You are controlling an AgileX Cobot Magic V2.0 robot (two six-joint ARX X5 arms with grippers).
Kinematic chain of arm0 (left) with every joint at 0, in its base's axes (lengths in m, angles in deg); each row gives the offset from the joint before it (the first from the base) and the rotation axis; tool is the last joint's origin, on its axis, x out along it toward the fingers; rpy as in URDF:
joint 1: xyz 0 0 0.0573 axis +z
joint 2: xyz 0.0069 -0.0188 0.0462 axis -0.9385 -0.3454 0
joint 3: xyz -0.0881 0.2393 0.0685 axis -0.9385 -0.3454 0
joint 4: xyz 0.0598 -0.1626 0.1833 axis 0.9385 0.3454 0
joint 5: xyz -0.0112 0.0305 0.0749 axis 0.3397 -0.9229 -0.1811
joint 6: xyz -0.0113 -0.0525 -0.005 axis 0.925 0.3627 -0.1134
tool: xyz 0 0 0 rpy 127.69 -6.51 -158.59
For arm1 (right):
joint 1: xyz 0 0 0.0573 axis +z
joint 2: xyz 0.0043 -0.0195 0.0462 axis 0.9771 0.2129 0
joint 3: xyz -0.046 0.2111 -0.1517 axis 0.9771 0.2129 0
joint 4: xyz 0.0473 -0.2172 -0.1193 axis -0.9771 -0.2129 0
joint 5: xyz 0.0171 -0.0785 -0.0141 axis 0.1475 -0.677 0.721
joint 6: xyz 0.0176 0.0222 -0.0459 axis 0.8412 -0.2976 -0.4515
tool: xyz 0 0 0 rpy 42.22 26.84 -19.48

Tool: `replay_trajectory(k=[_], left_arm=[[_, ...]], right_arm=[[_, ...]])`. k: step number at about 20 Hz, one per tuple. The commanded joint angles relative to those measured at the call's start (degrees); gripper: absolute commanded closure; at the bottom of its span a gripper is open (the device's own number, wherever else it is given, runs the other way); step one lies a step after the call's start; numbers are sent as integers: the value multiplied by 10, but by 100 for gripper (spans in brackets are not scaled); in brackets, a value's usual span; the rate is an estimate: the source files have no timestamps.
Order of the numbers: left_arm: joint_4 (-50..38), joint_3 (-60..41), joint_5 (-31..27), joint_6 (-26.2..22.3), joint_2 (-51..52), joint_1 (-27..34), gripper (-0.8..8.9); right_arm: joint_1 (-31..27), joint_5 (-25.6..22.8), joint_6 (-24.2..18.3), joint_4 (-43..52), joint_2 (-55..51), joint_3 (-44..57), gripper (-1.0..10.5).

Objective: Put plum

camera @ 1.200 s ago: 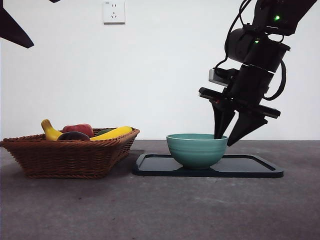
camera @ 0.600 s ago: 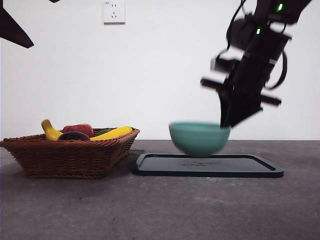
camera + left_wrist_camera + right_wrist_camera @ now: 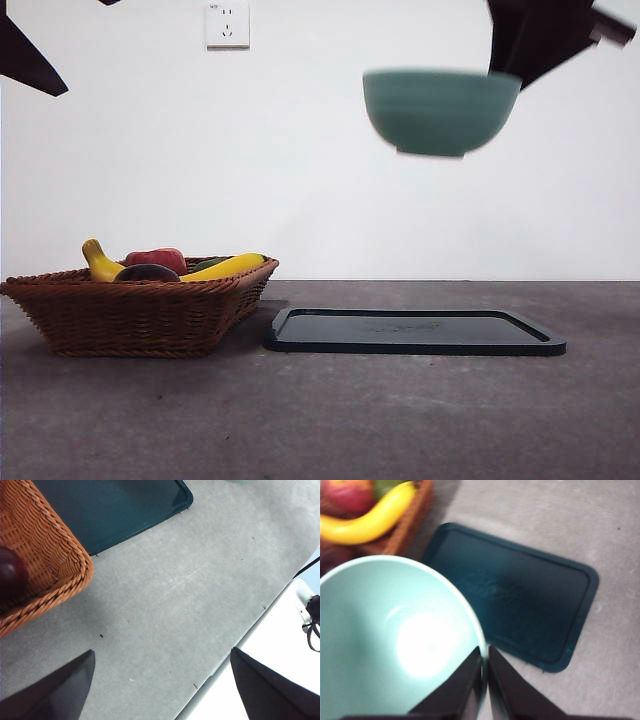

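**Plum sitting in the basket while a bowl is hanging high in the air**

The plum (image 3: 147,272) is lying in the woven basket (image 3: 140,315), dark and glossy, resting near the front rim between a yellow banana (image 3: 101,263) and a second banana (image 3: 224,267), with a red fruit (image 3: 157,259) sitting just behind it. In the left wrist view the plum (image 3: 11,575) is showing only as a dark round edge inside the basket's corner (image 3: 55,565).

Beside the basket a dark tray (image 3: 415,331) is lying flat on the grey table (image 3: 320,420), with nothing resting on it.

High above the tray, the right gripper (image 3: 484,680) is pinching the rim of a green bowl (image 3: 440,110), its two jaws pressed close with the bowl's wall between them. The bowl is hanging well clear of the tray, its inside (image 3: 395,640) looking bare.

The left gripper (image 3: 160,690) is hovering over the table near the basket, its jaws spread wide and holding nothing.
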Motion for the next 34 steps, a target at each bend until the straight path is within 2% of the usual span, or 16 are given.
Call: replay_trajectory(k=[1,7,13,18,34], left_arm=[[-2,13,4,-11,-3,-3,381],[-2,13,4,-11,-3,-3,380],[-2,13,4,-11,-3,-3,381],[-2,13,4,-11,-3,-3,381],[-3,13,4,-11,-3,-3,380]], right_arm=[[16,2,-8,-1,-23,22,937],[69,1,-1,41,-83,152,937],[114,0,29,128,-82,253,937],[125,0,43,187,-61,318,937],[132,-11,41,231,4,342,937]])
